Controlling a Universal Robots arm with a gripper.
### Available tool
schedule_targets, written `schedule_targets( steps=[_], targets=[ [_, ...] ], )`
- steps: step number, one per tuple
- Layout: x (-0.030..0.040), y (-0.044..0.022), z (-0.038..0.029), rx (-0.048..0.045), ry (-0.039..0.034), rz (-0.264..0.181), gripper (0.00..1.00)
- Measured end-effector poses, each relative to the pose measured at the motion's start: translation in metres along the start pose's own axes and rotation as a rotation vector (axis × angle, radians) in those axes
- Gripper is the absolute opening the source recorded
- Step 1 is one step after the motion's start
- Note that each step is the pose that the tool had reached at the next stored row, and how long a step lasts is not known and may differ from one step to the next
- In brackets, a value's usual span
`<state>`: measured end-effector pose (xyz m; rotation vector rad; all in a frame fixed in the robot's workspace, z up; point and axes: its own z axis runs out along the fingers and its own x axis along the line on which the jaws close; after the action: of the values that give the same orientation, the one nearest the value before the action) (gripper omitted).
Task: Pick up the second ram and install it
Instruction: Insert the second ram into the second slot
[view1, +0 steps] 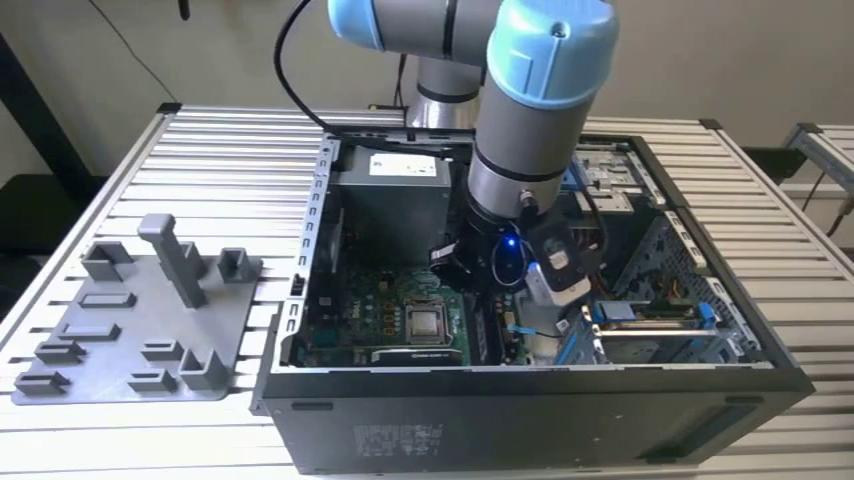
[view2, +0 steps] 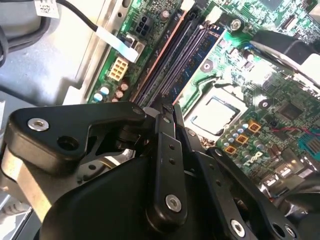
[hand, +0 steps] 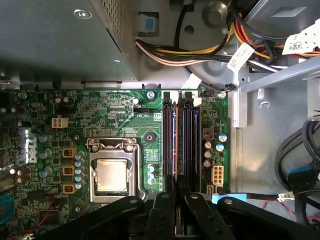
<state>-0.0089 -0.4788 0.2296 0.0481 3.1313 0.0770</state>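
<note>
Matt black plastic fingers (hand: 176, 192) above a glossy green motherboard (hand: 125, 125).

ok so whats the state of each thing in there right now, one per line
gripper: down inside the case, fingertips close together at the memory slots
second ram: standing on edge in its slot
other ram stick: standing in the neighbouring slot
processor socket: bare metal lid, no cooler on it
computer case: side panel off, lying on the table
grey tray: beside the case
</note>
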Motion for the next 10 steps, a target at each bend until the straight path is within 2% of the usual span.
schedule_targets(
  steps=[10],
  targets=[
    [-0.0001, -0.0002, 0.0037, 0.0002, -0.0001, 0.004, 0.14]
  ],
)
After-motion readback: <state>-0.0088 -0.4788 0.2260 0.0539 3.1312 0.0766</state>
